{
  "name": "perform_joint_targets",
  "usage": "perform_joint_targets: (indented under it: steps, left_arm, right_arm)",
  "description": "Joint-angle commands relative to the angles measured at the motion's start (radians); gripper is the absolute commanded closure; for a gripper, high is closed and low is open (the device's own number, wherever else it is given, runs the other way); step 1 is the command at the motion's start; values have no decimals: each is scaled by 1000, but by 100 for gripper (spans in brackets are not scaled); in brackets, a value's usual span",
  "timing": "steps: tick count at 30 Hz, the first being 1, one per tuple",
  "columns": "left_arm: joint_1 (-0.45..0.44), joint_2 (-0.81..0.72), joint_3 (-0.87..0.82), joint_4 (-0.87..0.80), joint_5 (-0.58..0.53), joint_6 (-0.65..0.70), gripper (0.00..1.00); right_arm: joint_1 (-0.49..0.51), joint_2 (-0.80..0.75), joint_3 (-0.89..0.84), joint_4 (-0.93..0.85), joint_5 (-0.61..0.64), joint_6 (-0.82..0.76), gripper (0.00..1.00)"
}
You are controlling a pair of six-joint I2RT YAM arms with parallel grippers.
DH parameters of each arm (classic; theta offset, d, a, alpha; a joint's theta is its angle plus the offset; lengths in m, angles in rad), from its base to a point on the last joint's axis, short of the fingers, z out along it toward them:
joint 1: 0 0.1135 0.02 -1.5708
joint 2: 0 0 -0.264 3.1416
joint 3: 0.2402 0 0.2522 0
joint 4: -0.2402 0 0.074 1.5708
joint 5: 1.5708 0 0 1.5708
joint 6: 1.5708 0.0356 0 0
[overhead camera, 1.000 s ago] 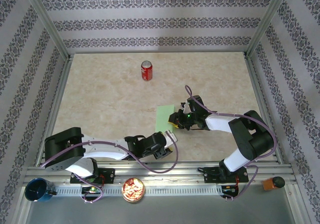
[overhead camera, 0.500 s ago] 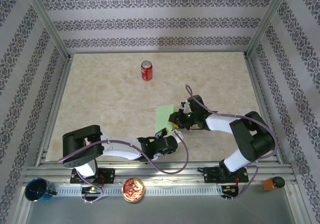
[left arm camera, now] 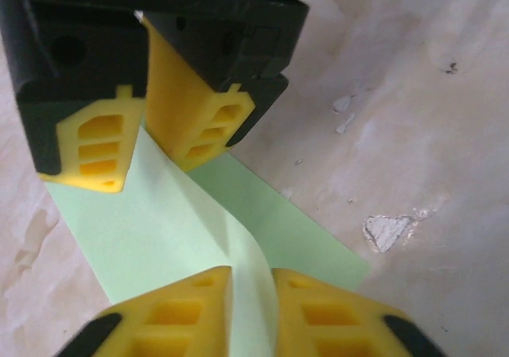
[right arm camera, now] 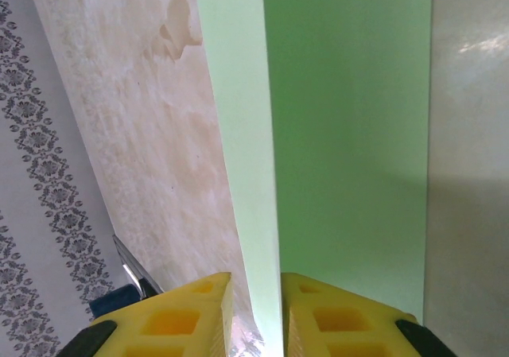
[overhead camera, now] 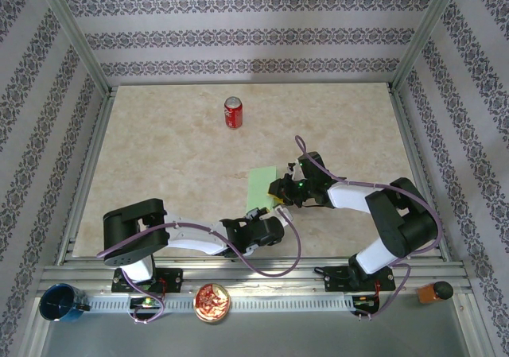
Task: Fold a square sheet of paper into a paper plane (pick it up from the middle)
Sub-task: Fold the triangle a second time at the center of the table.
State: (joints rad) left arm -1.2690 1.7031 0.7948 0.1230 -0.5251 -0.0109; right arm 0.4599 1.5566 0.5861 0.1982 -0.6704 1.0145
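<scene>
The square sheet of paper (overhead camera: 259,187) is light green and lies folded into a narrow strip in the middle of the table. My left gripper (overhead camera: 268,215) reaches its near end from the front. In the left wrist view, a raised fold of the paper (left arm camera: 159,230) runs up between my yellow fingers (left arm camera: 211,309), and the left gripper (left arm camera: 252,309) is closing on it. My right gripper (overhead camera: 278,193) is part open at the strip's right edge. In the right wrist view, an upright flap of the paper (right arm camera: 350,134) stands between the fingers of the right gripper (right arm camera: 256,309). The left wrist view shows the right gripper (left arm camera: 147,172) close ahead.
A red can (overhead camera: 233,112) stands toward the back of the table. A chipped patch (left arm camera: 386,231) marks the tabletop beside the paper. On the front rail sit a blue cup (overhead camera: 60,303), a snack bowl (overhead camera: 212,302) and an orange object (overhead camera: 433,292). Metal frame posts line both sides.
My left arm has slid right and forward to the paper's near end. Its jaws are closing onto the raised fold. The right arm has held still.
</scene>
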Motion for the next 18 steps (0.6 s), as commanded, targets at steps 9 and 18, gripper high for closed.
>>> perform_joint_targets:
  steps: [9,18]
  left_arm:
    - [-8,-39,-2,-12,-30,-39,100]
    - [118,-144,-41,-24,320,-155,100]
  right_arm:
    - [-15,-35,-11,-25,12,-10,75]
    - [-45,-194,-54,-137,142,-69,62]
